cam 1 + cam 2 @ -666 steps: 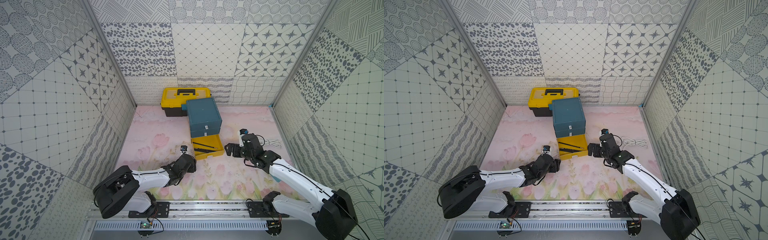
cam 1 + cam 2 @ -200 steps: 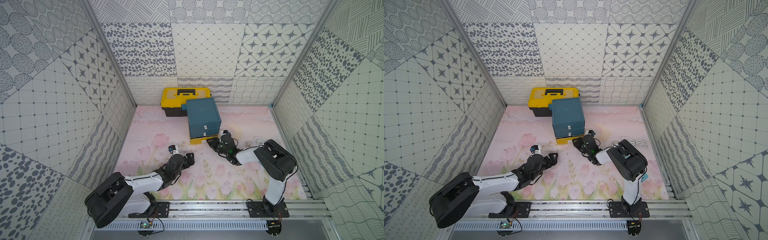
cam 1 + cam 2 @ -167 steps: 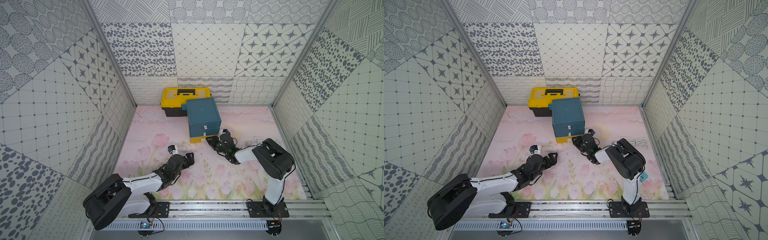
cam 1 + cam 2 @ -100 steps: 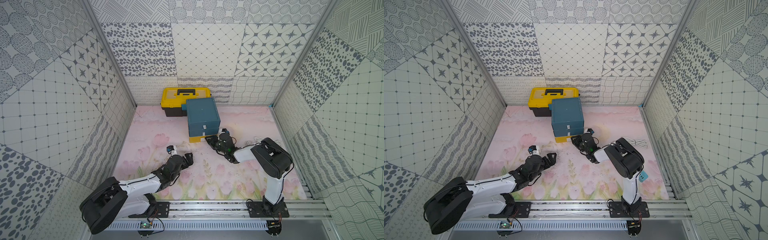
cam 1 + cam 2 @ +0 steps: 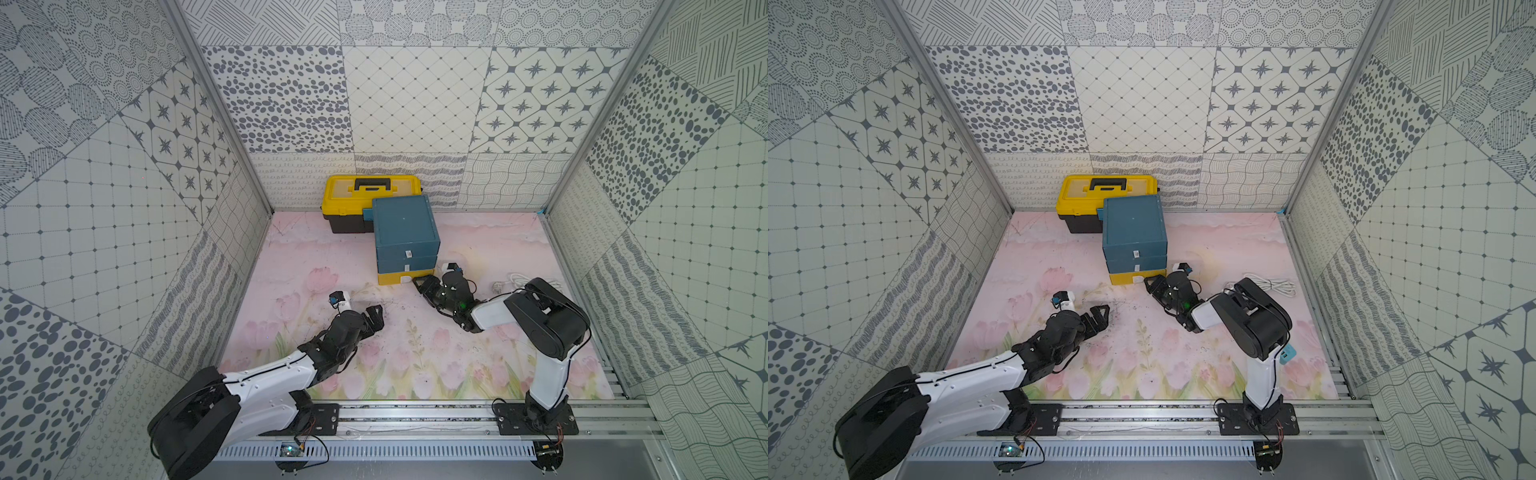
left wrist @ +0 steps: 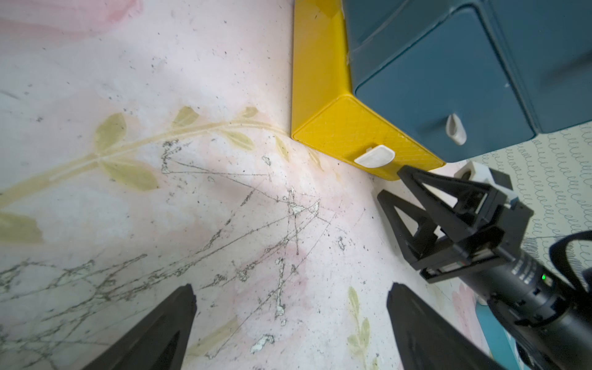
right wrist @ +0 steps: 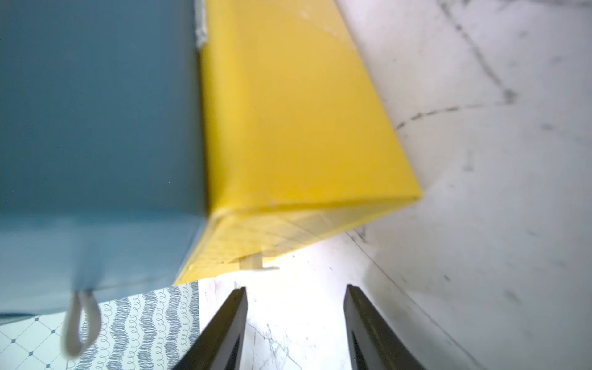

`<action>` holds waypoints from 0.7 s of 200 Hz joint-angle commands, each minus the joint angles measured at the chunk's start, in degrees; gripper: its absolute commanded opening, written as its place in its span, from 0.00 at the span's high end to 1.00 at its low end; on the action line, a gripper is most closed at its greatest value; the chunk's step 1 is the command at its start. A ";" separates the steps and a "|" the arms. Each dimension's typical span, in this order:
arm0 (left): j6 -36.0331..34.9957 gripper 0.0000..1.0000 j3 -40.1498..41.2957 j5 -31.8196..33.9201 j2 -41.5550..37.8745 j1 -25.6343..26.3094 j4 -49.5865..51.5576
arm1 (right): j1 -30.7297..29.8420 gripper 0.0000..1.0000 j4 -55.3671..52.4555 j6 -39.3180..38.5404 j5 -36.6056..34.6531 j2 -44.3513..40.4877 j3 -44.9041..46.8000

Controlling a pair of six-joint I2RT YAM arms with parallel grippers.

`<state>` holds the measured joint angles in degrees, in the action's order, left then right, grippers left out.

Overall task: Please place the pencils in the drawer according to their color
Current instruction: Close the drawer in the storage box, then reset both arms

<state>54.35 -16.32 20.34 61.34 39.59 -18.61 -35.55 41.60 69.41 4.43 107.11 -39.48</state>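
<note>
Patterned grey-and-white walls all round, a pink tulip-print counter [image 5: 415, 349] in the middle, and towards the back sits the drawer box [image 5: 405, 232], just in front of a yellow toolbox [image 5: 368, 193]. Both teal drawers are in, and the yellow bottom drawer [image 5: 395, 278] looks shut or within a whisker of it.

Pencils? Not one in sight in any view, and none on the counter, so my read is they are sorted away inside.

Right arm [image 5: 488, 311] is low at the drawer's front corner. The right jaws are parted with nothing between them, tips just beside the white tab [image 6: 374, 156] and, as far as I can tell, off it. Left arm [image 5: 270, 376] reaches over bare counter short of the box, left jaws spread wide and empty. A white cable [image 5: 1273, 286] lies by the right wall, out of play.

This reads as the closing-up step, with the task near its end. Next call: back the right jaws straight away without hooking that tab. If the yellow front stands proud, a gentle flat push should seat it.
</note>
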 commanded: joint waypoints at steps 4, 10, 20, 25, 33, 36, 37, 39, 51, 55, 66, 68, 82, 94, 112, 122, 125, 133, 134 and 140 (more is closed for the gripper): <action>-1.29 0.01 0.01 5.36 -6.40 -0.15 7.90 | 0.30 0.37 -1.33 -2.43 -0.79 -6.72 3.86; -1.85 0.01 -0.11 6.19 -8.08 -0.21 9.30 | 0.50 0.33 -2.92 -3.09 -1.15 -8.48 4.66; -2.62 0.01 -0.17 7.80 -10.82 -0.19 11.92 | 0.97 0.25 -5.82 -4.34 -1.45 -11.63 5.78; -3.01 0.01 -0.20 8.61 -12.41 -0.21 13.10 | 1.32 0.21 -7.28 -5.15 -1.59 -13.29 6.25; -4.00 0.01 -0.27 10.10 -14.77 -0.14 14.87 | 1.91 0.16 -10.01 -6.37 -2.13 -16.17 6.91; -4.48 0.01 -0.26 10.57 -15.63 -0.15 15.48 | 2.19 0.15 -11.22 -6.95 -2.40 -17.45 7.15; -4.59 0.01 -0.28 10.76 -15.99 -0.14 15.69 | 2.26 0.15 -11.52 -7.06 -2.49 -17.81 7.23; -4.95 0.01 -0.29 11.10 -16.54 -0.18 16.03 | 2.51 0.14 -12.26 -7.46 -2.67 -18.69 7.36; -7.14 0.01 -0.47 13.04 -19.95 -0.22 18.10 | 3.79 0.09 -16.83 -9.99 -3.98 -23.74 7.97; -8.08 0.01 -0.58 13.84 -20.68 -0.27 18.63 | 4.37 0.07 -18.44 -10.99 -4.41 -25.41 8.09; -10.50 0.01 -1.02 15.88 -23.18 -0.23 20.17 | 5.86 0.04 -22.85 -14.11 -5.77 -29.95 8.15; -10.89 0.01 -1.07 16.27 -23.68 -0.29 20.43 | 6.27 0.04 -23.75 -14.74 -6.04 -30.84 8.18; -14.25 0.01 -1.70 18.95 -26.23 -0.35 21.64 | 8.44 0.01 -29.06 -18.53 -7.74 -36.56 8.11; -16.82 0.01 -1.95 21.26 -27.60 -0.41 21.78 | 10.58 0.01 -32.68 -22.11 -9.29 -40.27 8.13; -21.42 0.01 -1.81 24.24 -28.56 -0.57 20.24 | 13.53 0.01 -38.46 -26.68 -12.92 -44.99 7.74; -24.35 0.01 -1.40 25.95 -28.51 -0.66 18.49 | 14.96 0.01 -40.80 -29.17 -14.92 -46.89 7.42; -25.36 0.01 -1.29 26.41 -28.50 -0.74 17.72 | 15.32 0.01 -41.29 -30.06 -15.62 -47.42 7.41; -28.37 0.01 -0.69 27.51 -28.24 -0.88 15.31 | 16.14 0.01 -41.94 -32.64 -17.61 -48.60 7.49; -28.74 0.01 -0.62 27.67 -28.18 -0.90 15.07 | 16.22 0.01 -41.95 -32.92 -17.83 -48.72 7.49; -30.96 0.01 -0.17 28.37 -27.94 -1.07 13.51 | 16.75 0.01 -42.32 -34.85 -19.21 -49.64 7.53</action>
<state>40.16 -17.17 37.95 33.89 39.16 -1.72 -20.53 5.98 45.15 -7.55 60.73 -31.90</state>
